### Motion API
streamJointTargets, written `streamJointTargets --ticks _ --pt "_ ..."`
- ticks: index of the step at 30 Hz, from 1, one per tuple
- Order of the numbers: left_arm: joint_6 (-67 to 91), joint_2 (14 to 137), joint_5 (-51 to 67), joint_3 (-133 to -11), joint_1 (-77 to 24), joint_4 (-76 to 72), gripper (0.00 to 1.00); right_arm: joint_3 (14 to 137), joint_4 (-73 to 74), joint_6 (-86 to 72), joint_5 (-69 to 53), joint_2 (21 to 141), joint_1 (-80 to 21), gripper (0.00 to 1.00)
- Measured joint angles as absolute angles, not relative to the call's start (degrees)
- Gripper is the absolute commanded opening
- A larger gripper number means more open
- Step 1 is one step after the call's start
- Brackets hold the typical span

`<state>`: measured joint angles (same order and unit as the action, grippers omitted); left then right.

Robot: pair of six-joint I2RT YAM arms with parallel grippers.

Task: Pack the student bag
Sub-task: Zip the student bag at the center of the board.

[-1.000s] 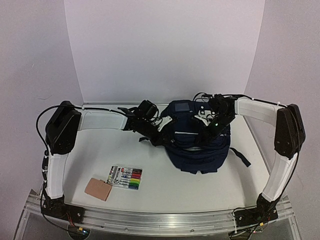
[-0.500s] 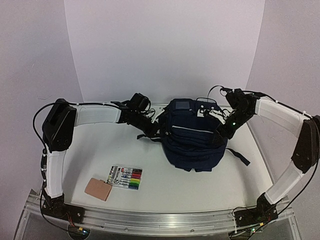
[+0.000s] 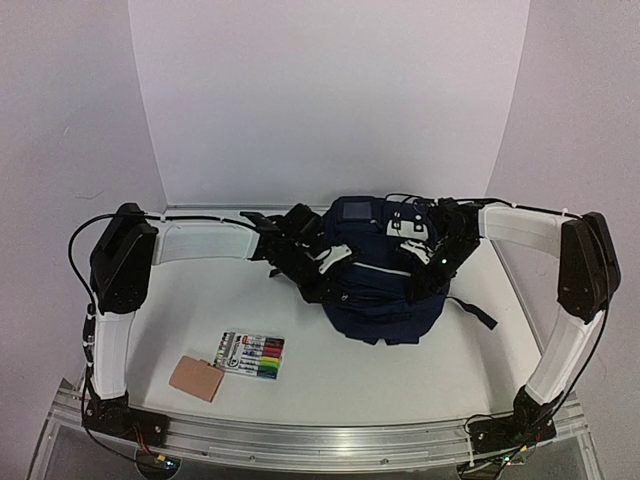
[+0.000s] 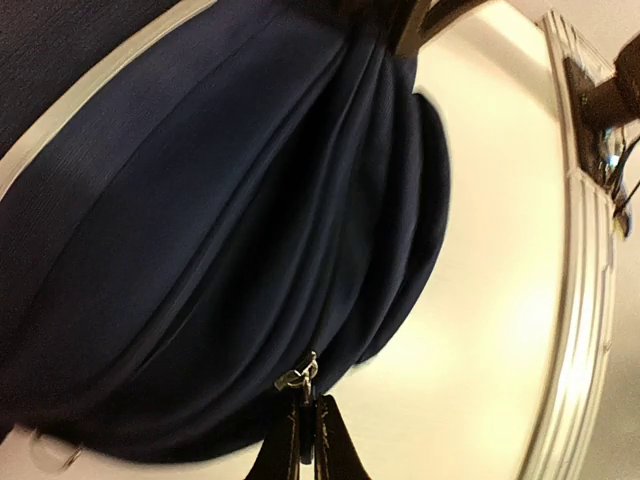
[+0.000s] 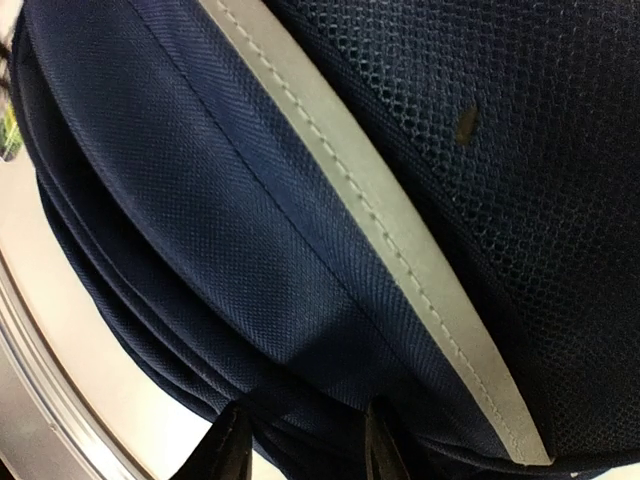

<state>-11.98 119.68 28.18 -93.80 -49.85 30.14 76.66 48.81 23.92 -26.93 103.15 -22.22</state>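
The student bag [image 3: 385,290] is a dark navy backpack standing at the table's middle back, with a white patch [image 3: 410,228] near its top and a thin pale stripe [image 3: 385,268]. My left gripper [image 3: 327,268] is at the bag's left side. In the left wrist view it [image 4: 303,440] is shut on a small metal zipper pull [image 4: 298,376] of the bag [image 4: 200,250]. My right gripper [image 3: 432,260] is at the bag's right side. In the right wrist view its fingers [image 5: 228,450] stand apart with a fold of the bag's fabric [image 5: 300,420] between them, below the pale stripe [image 5: 380,200].
A pack of coloured markers [image 3: 253,357] and a tan card-like pouch [image 3: 195,378] lie at the front left of the table. A black strap [image 3: 478,314] trails from the bag's right. A metal rail [image 3: 320,435] runs along the front edge.
Both grippers have moved inward, back against the bag, after spreading apart half a second ago. The bag has bunched narrower and shifted slightly.
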Motion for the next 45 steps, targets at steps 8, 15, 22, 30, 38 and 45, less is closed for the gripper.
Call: streamJointTargets --ticks 8,15,22,30,38,45 --pt "0.2 119.7 25.8 -93.6 -52.0 22.3 0.0 78.7 44.7 16.5 -32.8 104.4 -27.1 0.59" --pt "5.1 119.6 27.4 -91.3 -44.7 19.7 0.0 86.0 43.5 16.7 -37.8 104.6 -24.9 0.77" --pt "3.6 119.6 25.0 -92.2 -39.7 21.9 0.0 86.7 47.9 18.5 -37.8 102.2 -15.5 0.71" --pt "0.3 119.6 25.9 -93.7 -41.1 25.5 0.0 81.2 46.1 16.1 -42.3 107.3 -16.6 0.47" --pt "-2.7 117.9 27.5 -93.6 -44.1 29.7 0.0 78.2 35.4 6.2 -43.9 111.7 -18.5 0.28" --pt "-2.3 117.4 27.8 -94.6 -47.0 31.3 0.0 75.9 27.1 -3.0 -44.6 111.7 -22.5 0.25"
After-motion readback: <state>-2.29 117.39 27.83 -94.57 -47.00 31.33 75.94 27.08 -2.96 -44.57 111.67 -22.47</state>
